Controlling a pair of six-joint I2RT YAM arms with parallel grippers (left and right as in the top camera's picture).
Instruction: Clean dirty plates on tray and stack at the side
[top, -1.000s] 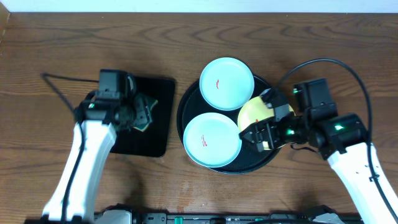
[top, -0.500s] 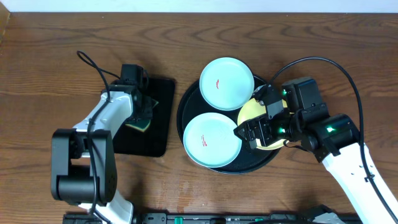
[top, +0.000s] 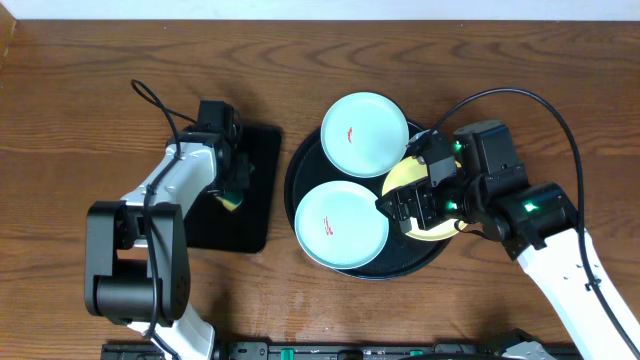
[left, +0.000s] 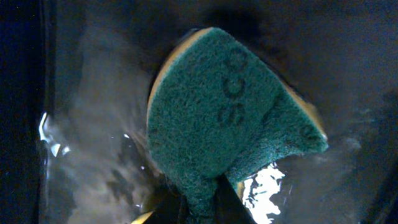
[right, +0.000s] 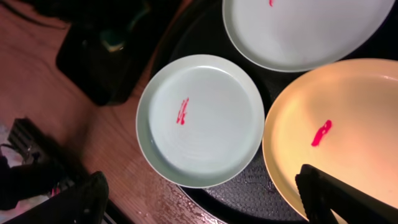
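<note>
Well to the left of the round tray (top: 291, 195), the left pincer (top: 231, 186) is down over the rectangular tray (top: 255, 225), which lies on the worktop (top: 100, 80) just beside the round tray's left rim. Its jaws are pressed together on a sponge (left: 230, 118). In the left wrist view the green scouring face fills the middle of the picture, a strip of yellow shows along its edge, and the bottom corner is pinched between the dark jaws over the wet, shiny black surface. On the round tray itself sit all three plates. The far mint plate (top: 364, 133) lies at the tray's back edge and the near mint plate (top: 341, 224) at its front left, each with a red smear (right: 182, 111). The yellow plate (top: 400, 181) is on the tray's right side and also carries a red mark. The right pincer (top: 417, 186) is over the right part of the round tray, above the yellow plate, spread wide with nothing between its jaws. In the right wrist view one of its fingers (right: 348, 199) overlaps the yellow plate's rim, while the other sits out past the tray's edge over the wood. Whether that finger actually touches the plate, I cannot tell.
</note>
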